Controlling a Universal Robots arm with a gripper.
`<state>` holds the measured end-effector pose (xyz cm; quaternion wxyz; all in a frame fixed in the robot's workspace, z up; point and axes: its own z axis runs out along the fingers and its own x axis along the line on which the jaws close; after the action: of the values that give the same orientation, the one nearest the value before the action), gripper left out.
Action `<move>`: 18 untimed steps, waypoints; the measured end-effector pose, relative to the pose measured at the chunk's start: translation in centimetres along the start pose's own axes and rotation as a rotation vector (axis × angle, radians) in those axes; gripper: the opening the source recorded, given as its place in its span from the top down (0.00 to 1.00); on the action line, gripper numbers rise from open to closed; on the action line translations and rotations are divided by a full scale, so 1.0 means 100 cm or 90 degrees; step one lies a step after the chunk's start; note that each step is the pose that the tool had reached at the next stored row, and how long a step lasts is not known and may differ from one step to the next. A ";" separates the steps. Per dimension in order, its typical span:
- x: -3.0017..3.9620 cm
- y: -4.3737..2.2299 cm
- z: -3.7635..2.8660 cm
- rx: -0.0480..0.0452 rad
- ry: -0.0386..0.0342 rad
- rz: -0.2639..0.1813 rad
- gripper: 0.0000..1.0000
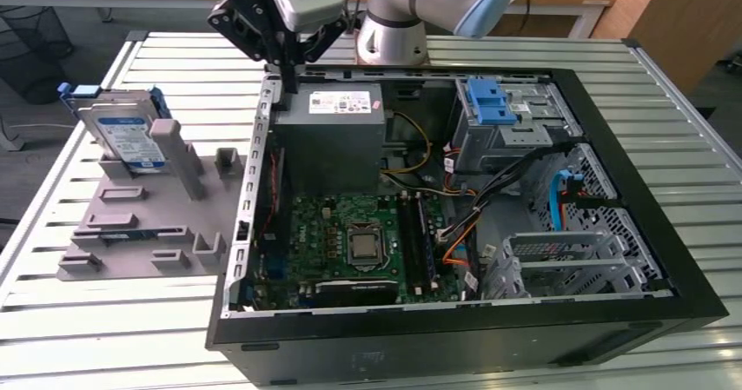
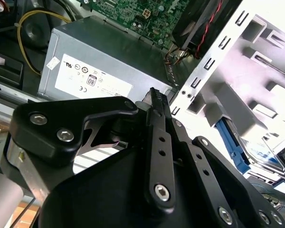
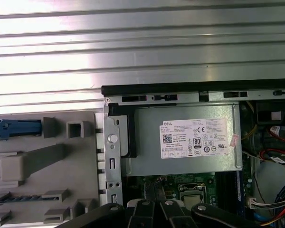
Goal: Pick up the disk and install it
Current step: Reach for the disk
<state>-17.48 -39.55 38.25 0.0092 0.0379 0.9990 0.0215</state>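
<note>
Gripper [image 1: 287, 79] clenched, empty, over the case [image 1: 464, 338] wall. Disk [image 1: 128, 134] stands outside the case. Risk: clipping that wall when heading for the disk.

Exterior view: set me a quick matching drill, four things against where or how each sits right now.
1 disk
2 power supply
3 motherboard
4 tool

A green, lying flat inside the case
B propped on edge on the grey fixture, outside the case
C over the case's far edge
D grey box with a white sticker, inside the case

Pairs: 1-B, 2-D, 3-A, 4-C
</note>
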 end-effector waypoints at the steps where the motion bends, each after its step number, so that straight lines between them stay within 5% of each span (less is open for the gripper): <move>1: 0.0003 0.0000 0.0001 0.0000 0.0001 0.000 0.89; 18: 0.0069 -0.0005 0.0015 0.0000 0.0010 0.000 0.89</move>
<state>-18.17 -39.54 38.09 0.0085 0.0380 0.9990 0.0216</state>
